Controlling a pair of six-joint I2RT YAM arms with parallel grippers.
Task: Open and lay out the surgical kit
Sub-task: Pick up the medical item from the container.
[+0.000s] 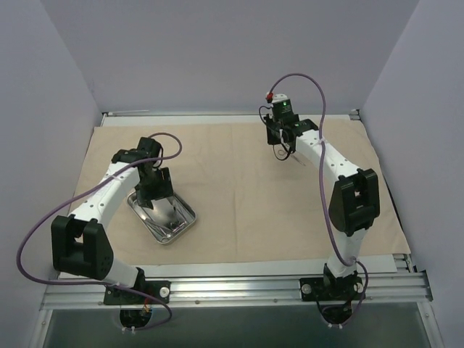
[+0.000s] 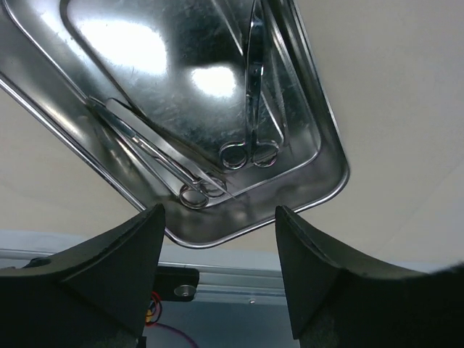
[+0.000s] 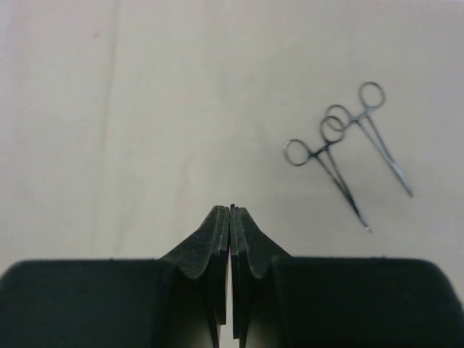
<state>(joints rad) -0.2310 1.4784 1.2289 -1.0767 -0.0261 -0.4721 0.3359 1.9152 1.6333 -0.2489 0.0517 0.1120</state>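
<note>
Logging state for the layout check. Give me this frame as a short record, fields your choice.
cloth: spread flat over the table
tray: on the cloth, left side, below the left gripper
in tray: ring-handled tool, second ring-handled tool, handles toward the same corner
on cloth, right side: first forceps, second forceps, side by side, ring handles overlapping
left gripper: open, empty, above the tray's corner
right gripper: shut, nothing seen in it, over bare cloth beside the forceps
</note>
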